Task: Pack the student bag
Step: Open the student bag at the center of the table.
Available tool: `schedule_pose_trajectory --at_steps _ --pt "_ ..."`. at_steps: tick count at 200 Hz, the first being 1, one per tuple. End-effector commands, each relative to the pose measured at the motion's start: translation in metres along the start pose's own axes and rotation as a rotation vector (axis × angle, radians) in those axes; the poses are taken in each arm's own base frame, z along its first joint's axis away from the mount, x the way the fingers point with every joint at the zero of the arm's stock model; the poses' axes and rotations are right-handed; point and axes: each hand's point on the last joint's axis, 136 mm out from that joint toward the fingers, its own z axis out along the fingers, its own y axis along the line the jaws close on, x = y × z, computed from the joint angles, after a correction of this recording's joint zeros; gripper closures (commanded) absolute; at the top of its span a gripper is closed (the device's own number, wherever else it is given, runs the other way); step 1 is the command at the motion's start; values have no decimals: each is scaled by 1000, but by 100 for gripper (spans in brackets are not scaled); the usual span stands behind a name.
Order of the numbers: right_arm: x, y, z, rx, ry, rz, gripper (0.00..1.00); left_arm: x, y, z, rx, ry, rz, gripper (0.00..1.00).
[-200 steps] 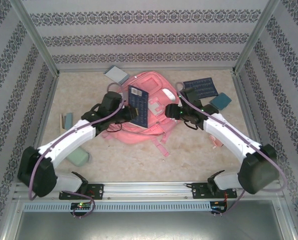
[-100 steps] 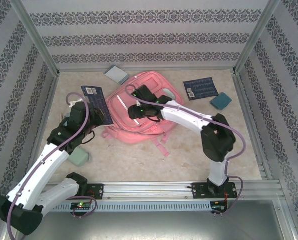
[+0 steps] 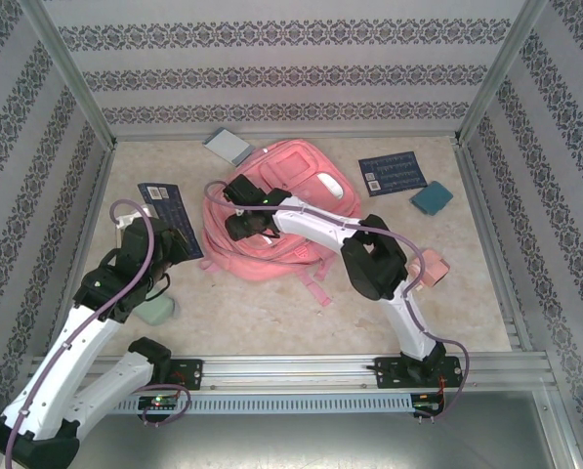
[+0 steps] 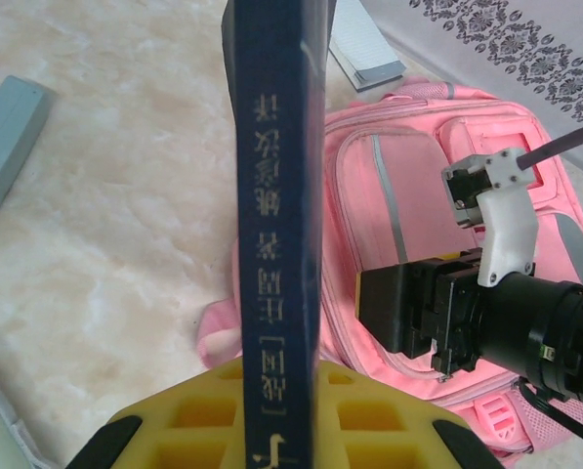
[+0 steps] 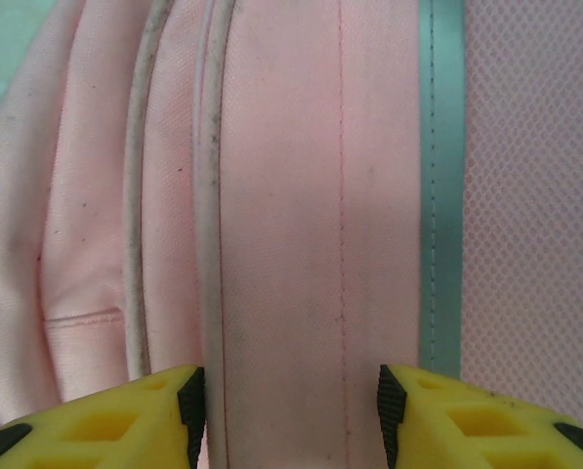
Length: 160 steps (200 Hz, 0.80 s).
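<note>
Left of the student bag (image 3: 301, 186), the left pincer (image 4: 276, 420) grasps a navy book (image 4: 276, 195) edge-on. On the bag's left side, the right pincer (image 5: 291, 401) straddles fabric, grip unclear.

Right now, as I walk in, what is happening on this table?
Two robot arms are working on packing a pink student bag that lies on the table. The left gripper has a dark blue book clamped in its jaws, off to the left of the bag in the top view. The right gripper is down on the bag, its jaws apart on either side of a strip of pink fabric; whether they pinch it I cannot tell. Another blue book lies on the table.
</note>
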Motion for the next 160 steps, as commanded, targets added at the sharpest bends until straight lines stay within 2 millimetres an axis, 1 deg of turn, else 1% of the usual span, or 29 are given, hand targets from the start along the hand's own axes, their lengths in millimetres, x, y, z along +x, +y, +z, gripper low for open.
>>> schedule_pose_trajectory --at_steps 1,25,34,38,54,68,76,79,102,116,143,160 --pt "4 5 5 56 17 -79 49 -3 10 -4 -33 -22 -11 100" --pt "11 -1 12 102 40 -96 50 -1 10 -2 -27 -15 -14 100" --pt "14 -4 15 121 48 -104 54 0 8 -1 -23 -12 -13 100" --pt "15 -6 16 129 52 -105 57 0 8 -1 -20 -12 -14 100" --pt "17 -10 18 147 60 -109 78 0 6 1 -10 -8 -15 100" --pt "15 -11 13 151 54 -106 92 1 3 3 2 -3 -18 100" --pt "12 -11 7 150 44 -104 98 2 1 4 9 0 -20 100" --pt "10 -11 4 150 37 -103 100 2 1 4 13 1 -22 100" --pt "-9 -10 -24 147 -30 -91 100 5 -5 10 37 13 -38 100" --pt "-26 -10 -48 137 -86 -74 100 7 -8 14 50 21 -47 100" --pt "-51 -22 -91 118 -171 -12 100 8 -14 22 62 28 -65 100" --pt "-60 -36 -112 107 -198 40 100 6 -14 27 54 24 -82 100"
